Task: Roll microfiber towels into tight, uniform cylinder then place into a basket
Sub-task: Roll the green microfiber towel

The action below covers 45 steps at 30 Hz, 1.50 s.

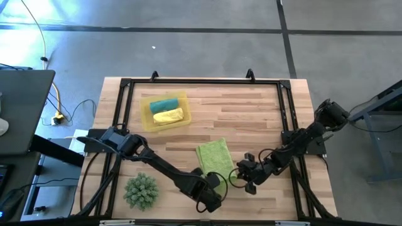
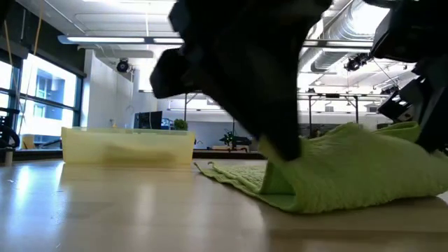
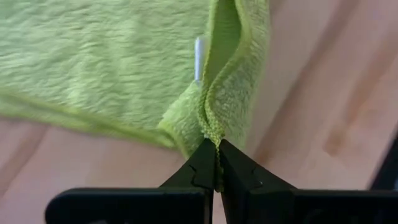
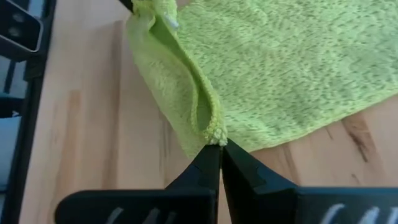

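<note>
A lime green towel (image 1: 213, 157) lies near the table's front middle. Its far part is flat on the wood and its near edge is raised in a hump (image 2: 350, 164). My left gripper (image 1: 221, 182) is shut on the towel's near left corner. My right gripper (image 1: 240, 176) is shut on its near right corner. The yellow basket (image 1: 148, 119) stands at the far left and holds a teal roll (image 1: 163, 104) and a yellow roll (image 1: 168, 116). My left gripper (image 3: 217, 163) pinches the towel's hemmed corner (image 3: 213, 132) between its two fingertips, slanting down from the near side. The cloth bunches into a fold just beyond the tips, and the corner is lifted off the wood. My right gripper (image 4: 220, 158) pinches the other near corner (image 4: 216, 133) at its fingertips, slanting down from the right. The near edge runs away from the tips as a slack, doubled-over fold, and the rest of the towel lies on the table.
A spiky green ball (image 1: 141, 191) sits at the near left beside my left arm. A black frame (image 1: 284, 107) runs round the tabletop. Bare wood lies between the basket (image 2: 126, 147) and the towel, and at the far right.
</note>
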Available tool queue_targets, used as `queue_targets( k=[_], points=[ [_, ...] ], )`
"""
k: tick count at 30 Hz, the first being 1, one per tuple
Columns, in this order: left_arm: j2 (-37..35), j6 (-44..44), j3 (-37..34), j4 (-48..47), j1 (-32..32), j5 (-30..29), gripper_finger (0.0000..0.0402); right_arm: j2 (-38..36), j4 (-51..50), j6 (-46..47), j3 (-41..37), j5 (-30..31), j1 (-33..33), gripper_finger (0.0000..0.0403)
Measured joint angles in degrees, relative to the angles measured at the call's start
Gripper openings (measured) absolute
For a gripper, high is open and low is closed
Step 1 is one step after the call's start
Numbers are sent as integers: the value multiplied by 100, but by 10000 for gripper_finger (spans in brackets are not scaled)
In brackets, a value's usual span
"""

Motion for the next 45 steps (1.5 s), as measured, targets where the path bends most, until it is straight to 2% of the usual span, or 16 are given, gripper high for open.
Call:
queue_targets(
  k=[3,8,15,23,29,33,39,45],
  points=[
    [0,-282,0,-278,-5,-234,3,0,-81,2,0,2,-71,0],
    [0,-232,0,-109,-8,-168,3,0,-137,-66,0,-2,-92,0],
    [0,450,0,777,-132,385,3,0,-3,-603,0,-644,72,2],
    [0,531,0,786,-125,415,3,0,293,-1820,0,-859,159,64],
    [0,501,0,804,-158,419,3,0,310,-2367,0,-855,159,73],
    [0,514,1,824,-195,458,3,0,345,-2390,0,-855,159,66],
    [0,545,2,822,-195,505,3,0,347,-2404,0,-861,176,8],
    [0,547,2,822,-193,507,3,0,532,-2404,0,-864,268,4]
  ],
)
